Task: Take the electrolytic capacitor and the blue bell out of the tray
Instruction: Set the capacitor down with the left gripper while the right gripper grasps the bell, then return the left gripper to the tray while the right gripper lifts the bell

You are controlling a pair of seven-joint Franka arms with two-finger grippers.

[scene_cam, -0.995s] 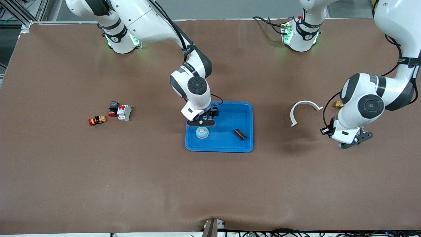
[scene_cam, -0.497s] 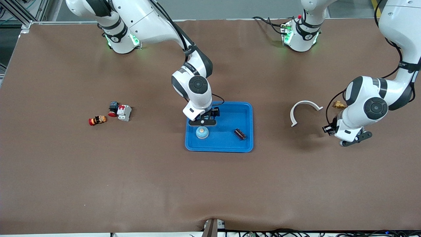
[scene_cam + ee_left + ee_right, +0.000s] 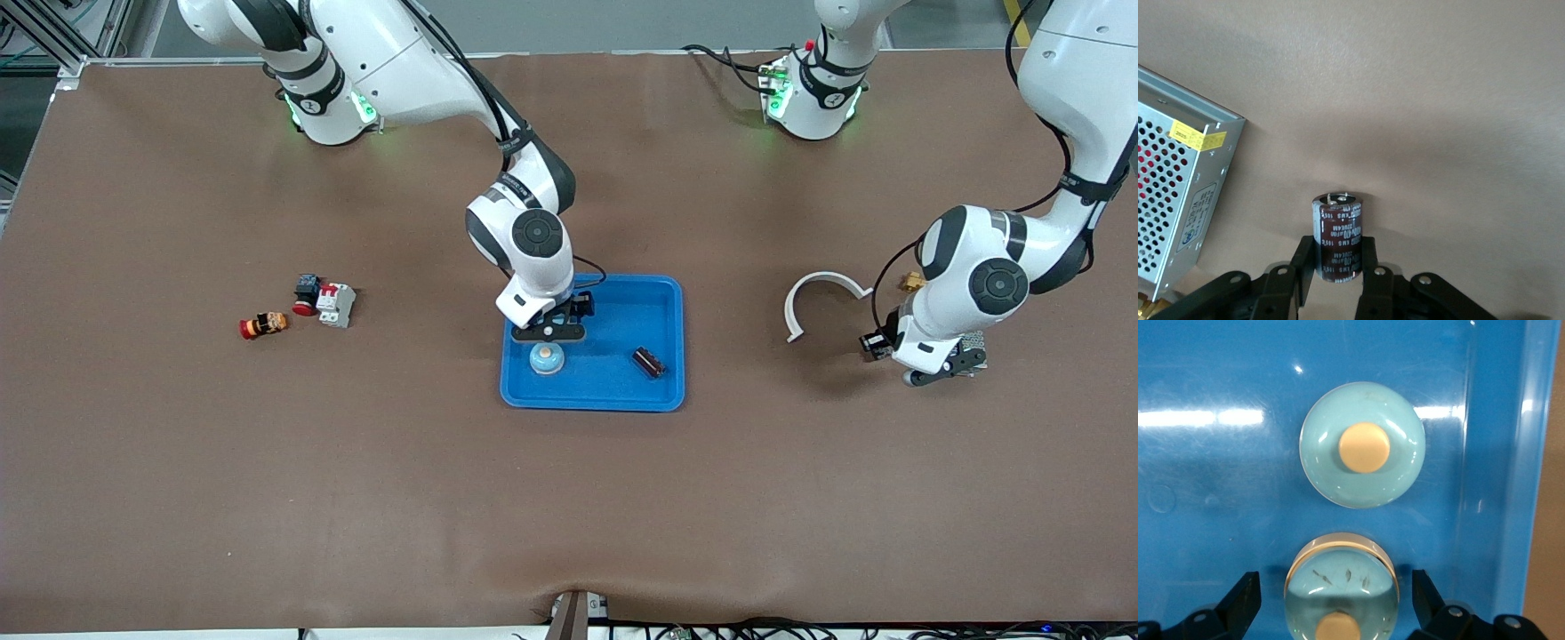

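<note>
The left pincer (image 3: 933,372), clamped on the electrolytic capacitor (image 3: 1338,233), hangs low over the desk (image 3: 356,489) toward the left arm's end. That is well clear of the blue tray (image 3: 591,404) and beside a white curved piece (image 3: 825,277) and a perforated metal box (image 3: 1178,200). Over the past second the left arm has swung the capacitor a little closer to the curved piece. Whether the part touches the desk yet cannot be told.

The right pincer (image 3: 548,333), fingers spread wide and holding nothing, has barely moved. It hovers over the tray's edge toward the right arm's end, just above the blue bell (image 3: 546,358), which sits untouched near the tray's corner nearer the front camera. The right wrist view shows a second, similar domed shape between the open fingers; what it is cannot be told. A dark ribbed piece (image 3: 649,362) lies near the tray's other camera-side corner.

By this reading half the job looks done. The capacitor is out and needs only setting down, while the bell still awaits a grasp.
</note>
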